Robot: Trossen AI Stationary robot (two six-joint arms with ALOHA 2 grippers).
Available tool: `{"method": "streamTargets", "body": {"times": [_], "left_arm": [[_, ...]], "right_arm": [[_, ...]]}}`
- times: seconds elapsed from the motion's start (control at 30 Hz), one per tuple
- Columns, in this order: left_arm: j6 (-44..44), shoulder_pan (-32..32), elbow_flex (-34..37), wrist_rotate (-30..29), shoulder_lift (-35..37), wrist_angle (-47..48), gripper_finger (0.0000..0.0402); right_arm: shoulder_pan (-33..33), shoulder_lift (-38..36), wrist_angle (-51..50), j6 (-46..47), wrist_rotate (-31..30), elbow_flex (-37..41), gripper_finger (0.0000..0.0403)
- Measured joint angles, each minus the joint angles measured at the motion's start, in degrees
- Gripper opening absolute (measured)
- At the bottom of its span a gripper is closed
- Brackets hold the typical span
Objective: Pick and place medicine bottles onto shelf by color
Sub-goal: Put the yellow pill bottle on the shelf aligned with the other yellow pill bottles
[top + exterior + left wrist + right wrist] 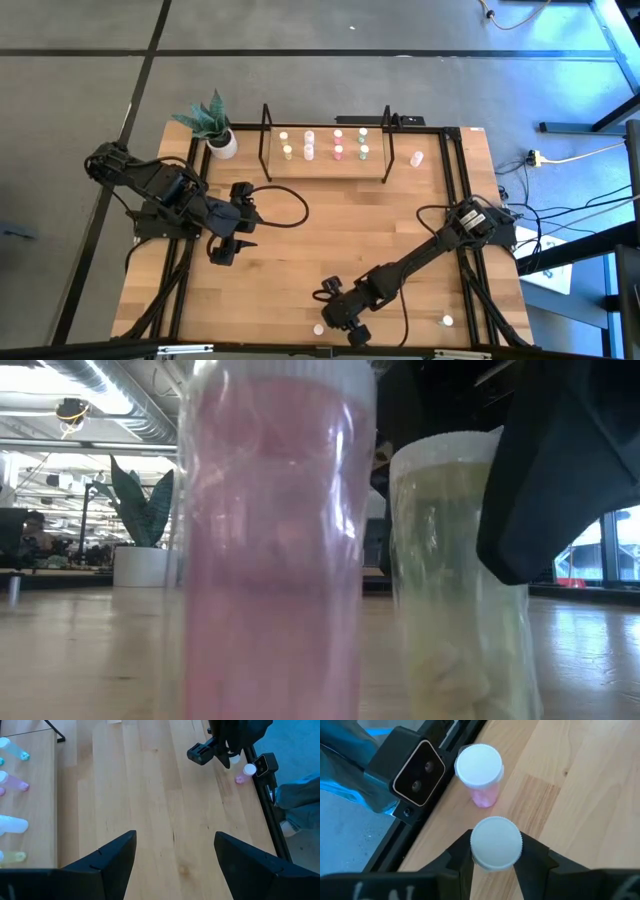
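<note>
Shelf (326,163), eight bottles (287,152), four loose

Looks like a robotics lab or workshop, not a home. The wooden table (300,250) stands on a grey concrete floor (400,30) w/ loose cables (560,160) at right of the high view. The low view shows exposed ducts (110,400) upper left, strip lights, big windows (600,550) at right.
</note>
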State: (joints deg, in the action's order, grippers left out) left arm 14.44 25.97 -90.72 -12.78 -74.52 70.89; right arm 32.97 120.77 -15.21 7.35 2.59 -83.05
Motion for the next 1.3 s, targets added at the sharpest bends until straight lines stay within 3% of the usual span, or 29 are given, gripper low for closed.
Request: {"method": "streamTargets", "body": {"times": [0.7,1.0,1.3], "left_arm": [[0.0,-0.02,0.0,-0.02,0.02,-0.04,0.0262],[0.0,-0.02,0.0,-0.02,0.02,-0.24,0.0262],[0.0,-0.48,0.0,-1.99,0.02,-0.97,0.0262]], "right_arm": [[-9.05,-5.94,-4.98,9.12,-0.73,-0.36,0.0118],[-15.84,-6.32,-19.23,8.55,-1.03,-11.09,0.0118],[-23.15,-6.32,-25.98,-1.48,-0.94,-19.86,0.0118]]}}
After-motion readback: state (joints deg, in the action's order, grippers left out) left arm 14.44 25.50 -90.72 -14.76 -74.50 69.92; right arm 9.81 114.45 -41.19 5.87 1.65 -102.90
